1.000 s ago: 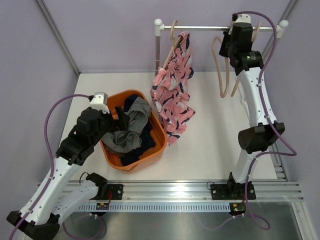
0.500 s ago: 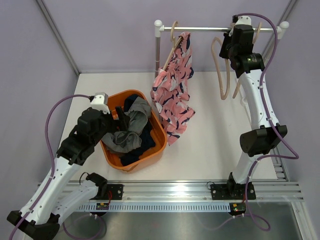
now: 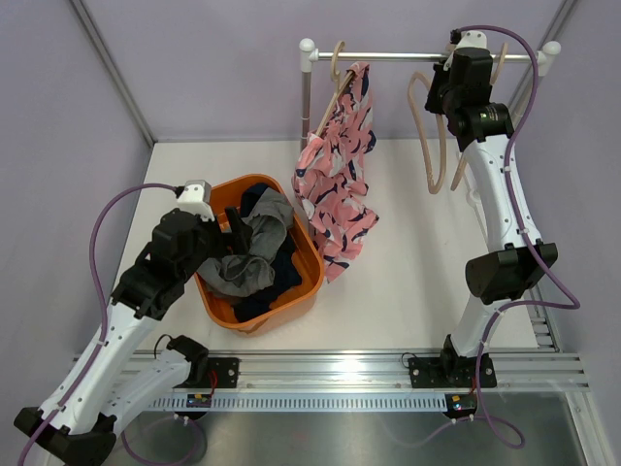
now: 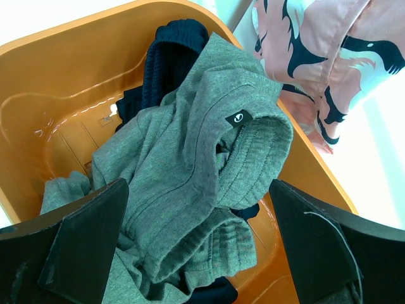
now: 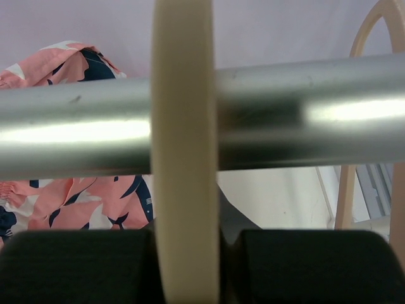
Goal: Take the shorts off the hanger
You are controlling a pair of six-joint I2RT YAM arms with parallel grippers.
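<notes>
Pink shorts hang on their hanger at the left end of the rail; grey shorts and navy shorts lie in the orange basket. You would likely do best steadying that hanger, then drawing the cloth down evenly. Right tool is clenched on a bare hanger's hook; left tool gapes wide, empty, over the basket.

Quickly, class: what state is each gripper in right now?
Left gripper: open, holding nothing, over the grey shorts.
Right gripper: shut on the cream hanger.
</notes>
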